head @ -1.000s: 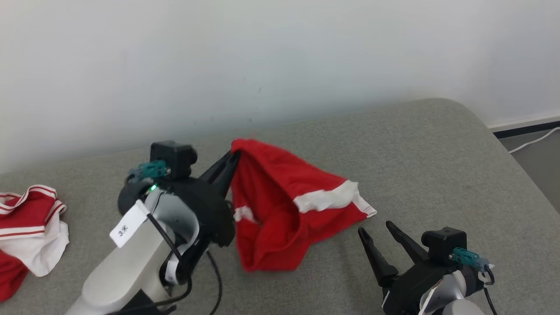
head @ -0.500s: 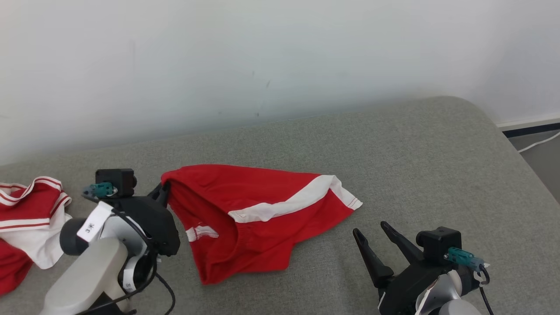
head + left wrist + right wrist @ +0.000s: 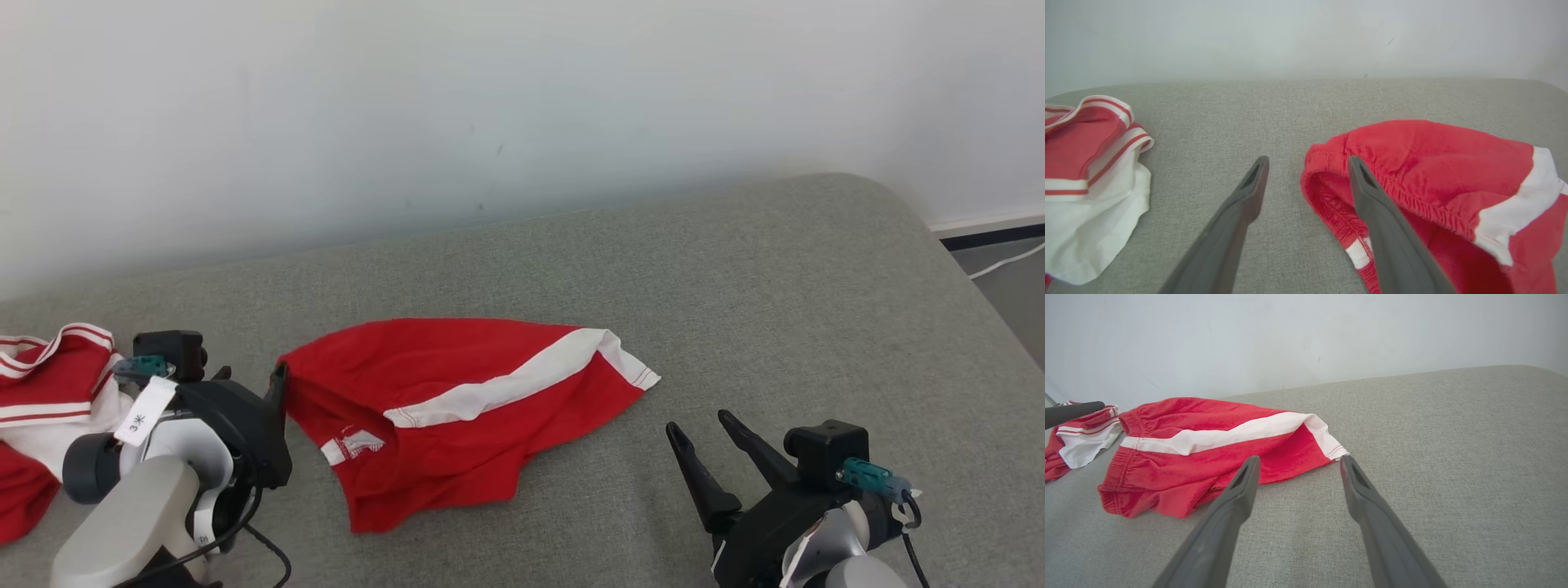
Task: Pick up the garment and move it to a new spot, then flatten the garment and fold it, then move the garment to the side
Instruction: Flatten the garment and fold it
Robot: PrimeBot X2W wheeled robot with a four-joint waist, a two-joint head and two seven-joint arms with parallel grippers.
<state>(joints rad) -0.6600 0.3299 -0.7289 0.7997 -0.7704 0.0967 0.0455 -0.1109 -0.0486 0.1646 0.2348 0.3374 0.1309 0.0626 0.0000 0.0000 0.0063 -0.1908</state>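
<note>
The garment (image 3: 457,408) is a pair of red shorts with a white side stripe, lying crumpled on the grey cushion (image 3: 735,286). My left gripper (image 3: 253,377) stands open at its left end. In the left wrist view the elastic waistband of the garment (image 3: 1433,163) lies loose against the right finger of my left gripper (image 3: 1309,160), and nothing is pinched. My right gripper (image 3: 698,422) is open and empty, a little off the stripe's hem on the right. From the right wrist, the garment (image 3: 1200,465) lies just beyond my right gripper (image 3: 1299,458).
Another red and white garment (image 3: 57,392) lies bunched at the cushion's left end, close to my left arm. A white wall runs along the back. The cushion's right edge drops to a floor with a white cable (image 3: 1004,261).
My left gripper carried the garment's waistband down and to the left, laid it on the cushion, then opened and let go. The right gripper stayed put.
</note>
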